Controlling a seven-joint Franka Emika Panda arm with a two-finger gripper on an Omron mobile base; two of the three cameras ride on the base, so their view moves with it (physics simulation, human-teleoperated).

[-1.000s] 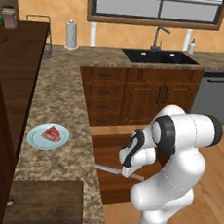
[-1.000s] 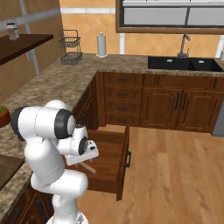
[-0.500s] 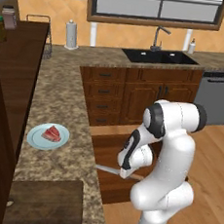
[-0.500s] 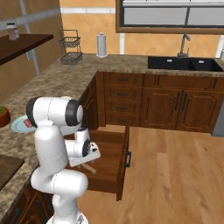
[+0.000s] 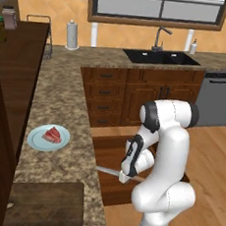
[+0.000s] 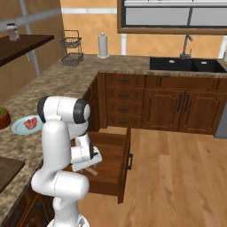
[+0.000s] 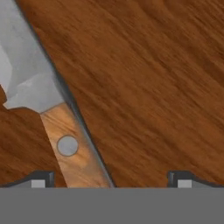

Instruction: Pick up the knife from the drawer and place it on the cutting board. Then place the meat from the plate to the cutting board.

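**Gripper low over knife in open drawer**

Knife (image 7: 65,131) lies flat on reddish wood bottom of the drawer (image 6: 113,162). Hand view: silver blade runs to upper left, brown handle w/ a round rivet runs down toward the bottom edge, nearer the left fingertip (image 7: 41,179) than the right one. Gripper (image 7: 111,181) spread wide, nothing held; tips sit either side of the handle end, contact w/ knife not clear. In left base view the blade tip (image 5: 108,171) pokes out leftward from under the hand, close to counter edge.

Drawer pulled out from lower cabinets, arm bent down into it.

On granite counter (image 5: 61,104) to robot's left: pale blue plate (image 5: 35,140) w/ the meat (image 5: 53,135) on it. Cutting board (image 5: 43,204) nearer the cam, apart from plate, bare on top.

Further off: black sink (image 5: 160,56) w/ faucet, paper towel roll (image 5: 71,34), wire rack (image 6: 72,53) in corner.
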